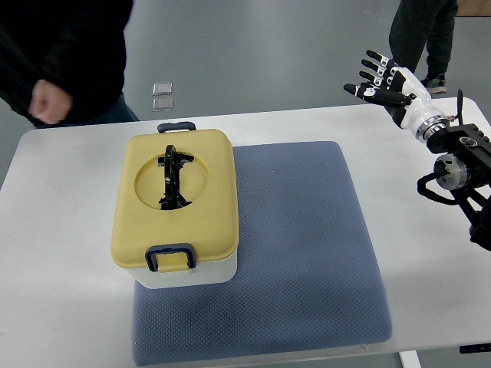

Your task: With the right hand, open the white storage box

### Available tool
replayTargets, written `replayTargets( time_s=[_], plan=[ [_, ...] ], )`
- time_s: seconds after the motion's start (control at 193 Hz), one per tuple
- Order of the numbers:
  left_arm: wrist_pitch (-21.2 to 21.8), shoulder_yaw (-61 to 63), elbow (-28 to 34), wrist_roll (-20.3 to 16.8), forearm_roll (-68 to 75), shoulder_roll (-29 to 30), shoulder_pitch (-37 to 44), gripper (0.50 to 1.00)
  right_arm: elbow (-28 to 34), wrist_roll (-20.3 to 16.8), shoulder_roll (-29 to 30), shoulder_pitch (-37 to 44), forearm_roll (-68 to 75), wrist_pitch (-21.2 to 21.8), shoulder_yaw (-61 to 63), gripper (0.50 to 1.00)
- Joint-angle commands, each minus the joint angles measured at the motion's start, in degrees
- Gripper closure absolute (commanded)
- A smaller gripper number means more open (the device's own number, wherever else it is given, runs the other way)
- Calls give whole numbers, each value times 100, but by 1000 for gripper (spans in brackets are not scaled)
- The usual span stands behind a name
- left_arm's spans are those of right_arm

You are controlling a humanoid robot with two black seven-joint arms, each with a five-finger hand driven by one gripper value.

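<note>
- A blue-grey mat covers the near middle of a white table, its front edge close to the table's near edge.
- The white storage box stands on the mat's left part, hanging slightly past the mat's left edge; only its pale lower wall shows beneath a yellow lid that sits closed on top.
- A dark latch hangs at the lid's near edge, and a second dark latch sits at the far edge.
- A black handle lies folded in the round hollow at the lid's centre.
- The right hand is raised over the table's far right corner, well apart from the box, its fingers spread and holding nothing; its arm enters from the right edge.
- Beyond the table, a person in dark clothing stands at far left, one hand blurred near the table's corner.
- A second person's legs show at far right on the grey floor.
</note>
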Motion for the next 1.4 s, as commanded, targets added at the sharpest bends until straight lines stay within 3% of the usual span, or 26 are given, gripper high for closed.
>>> replayTargets(
  time_s=[0.0,1.394],
  plan=[
    [0,-9,-8,9,-2,0,0,500,0,0,0,0,0,0,17,570],
    [0,-44,10,0,-2,0,0,500,0,-18,-9,-9,18,35,79,570]
  ],
)
